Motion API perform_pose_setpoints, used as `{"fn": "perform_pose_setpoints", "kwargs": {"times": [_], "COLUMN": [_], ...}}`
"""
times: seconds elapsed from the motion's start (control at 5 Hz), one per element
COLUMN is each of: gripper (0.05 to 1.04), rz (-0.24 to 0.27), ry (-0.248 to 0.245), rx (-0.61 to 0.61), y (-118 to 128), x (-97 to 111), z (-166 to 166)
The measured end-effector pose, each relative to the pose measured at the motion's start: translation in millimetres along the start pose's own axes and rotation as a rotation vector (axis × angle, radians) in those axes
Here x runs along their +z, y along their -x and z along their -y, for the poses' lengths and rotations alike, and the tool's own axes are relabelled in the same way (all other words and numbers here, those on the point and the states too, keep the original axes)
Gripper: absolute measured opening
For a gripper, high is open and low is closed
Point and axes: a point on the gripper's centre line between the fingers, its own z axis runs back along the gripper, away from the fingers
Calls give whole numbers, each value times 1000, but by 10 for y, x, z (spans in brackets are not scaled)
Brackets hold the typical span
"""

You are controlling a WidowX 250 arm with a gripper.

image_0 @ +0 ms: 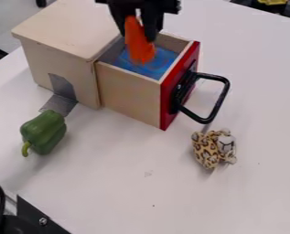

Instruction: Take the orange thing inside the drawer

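Note:
At the top of the view the black gripper (137, 29) hangs over the open drawer, its two fingers shut on the orange thing (138, 43). That thing is long and soft-looking, and it hangs down with its lower end at the drawer's opening, in front of the blue interior. Whether its tip touches the bottom cannot be told. The drawer (130, 91) is light wood with a red front and a black handle, pulled out to the right of the wooden box (58, 23).
A green toy pepper (44, 131) lies on the white table (128, 192) at the left, in front of the box. A leopard-spotted plush toy (213, 148) is at the right, below the black handle (217, 103). Black hardware (34, 217) occupies the lower left corner.

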Motion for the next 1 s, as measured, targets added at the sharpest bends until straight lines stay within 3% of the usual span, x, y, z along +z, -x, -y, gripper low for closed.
{"fn": "perform_pose_setpoints", "kwargs": {"times": [0.4, 1.0], "gripper": [446, 432], "rz": [-75, -70], "ry": [-8, -29], "rx": [15, 9], "y": [-17, -185], "x": [-344, -460], "z": [-175, -200]}}
